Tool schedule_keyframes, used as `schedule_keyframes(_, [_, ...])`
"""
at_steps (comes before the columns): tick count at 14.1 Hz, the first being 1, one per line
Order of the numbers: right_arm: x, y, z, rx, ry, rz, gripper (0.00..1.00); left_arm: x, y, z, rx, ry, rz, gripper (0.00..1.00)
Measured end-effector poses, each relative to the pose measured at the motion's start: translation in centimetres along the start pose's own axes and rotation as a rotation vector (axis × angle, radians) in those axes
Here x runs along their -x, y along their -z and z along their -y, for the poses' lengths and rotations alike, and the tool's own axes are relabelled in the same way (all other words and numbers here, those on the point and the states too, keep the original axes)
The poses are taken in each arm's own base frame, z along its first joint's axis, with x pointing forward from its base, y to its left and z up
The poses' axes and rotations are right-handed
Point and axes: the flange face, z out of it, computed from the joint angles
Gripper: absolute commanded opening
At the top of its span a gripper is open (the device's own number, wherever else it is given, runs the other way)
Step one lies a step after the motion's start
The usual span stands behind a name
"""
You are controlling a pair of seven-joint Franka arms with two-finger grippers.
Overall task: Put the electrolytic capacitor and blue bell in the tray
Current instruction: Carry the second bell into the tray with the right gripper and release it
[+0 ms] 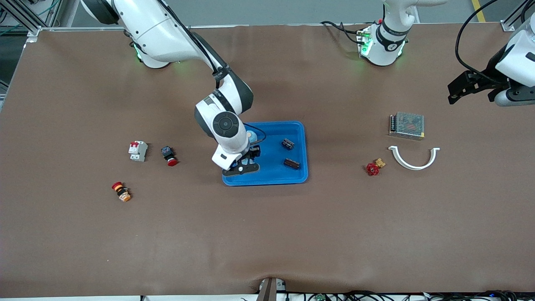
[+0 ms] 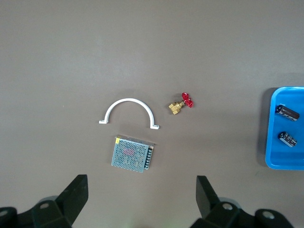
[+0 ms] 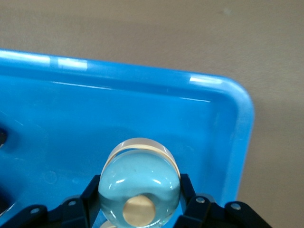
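Blue bell held by the right claw over the tray; left claw parked wide at the tabletop's edge.

The blue bell [image 3: 139, 183] is clamped between the narrowed fingers of the right claw [image 1: 250, 155], over the blue tray [image 1: 299, 138] at the end nearer the right arm. Two dark electrolytic capacitors [image 1: 287, 144] [image 1: 291, 163] are seen lying in the tray, apart from each other, toward the left arm's end. The left claw [image 1: 467, 88] is held spread wide and empty above the tabletop [image 1: 267, 234], the arm waiting. Under it, a metal mesh power supply [image 2: 132, 155], a white curved clamp [image 2: 129, 111] and a red-handled brass valve [image 2: 181, 104] are found on the tabletop.
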Motion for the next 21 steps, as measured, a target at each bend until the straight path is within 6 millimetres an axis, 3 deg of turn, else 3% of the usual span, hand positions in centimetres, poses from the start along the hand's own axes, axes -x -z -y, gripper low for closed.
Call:
schedule_keyframes(5, [0.8, -2.6, 1.0, 0.010, 0.023, 0.004, 0.41, 0.2, -0.2, 0.1, -0.002, 0.002, 0.018, 1.00])
schedule_keyframes(13, [0.8, -3.3, 0.6, 0.038, 0.041, -0.003, 0.45, 0.1, -0.3, 0.0, -0.003, 0.000, 0.021, 1.00])
schedule_keyframes(15, [0.8, -3.4, 0.5, 0.037, 0.041, -0.004, 0.58, 0.1, -0.3, 0.0, -0.003, 0.000, 0.021, 1.00])
schedule_keyframes(18, [0.7, -3.4, 0.4, 0.038, 0.040, -0.006, 1.00, 0.1, -0.3, 0.0, -0.003, 0.000, 0.022, 1.00])
schedule_keyframes(21, [0.4, -3.2, 0.3, 0.036, 0.036, -0.015, 1.00, 0.0, -0.5, 0.0, -0.003, 0.000, 0.025, 1.00])
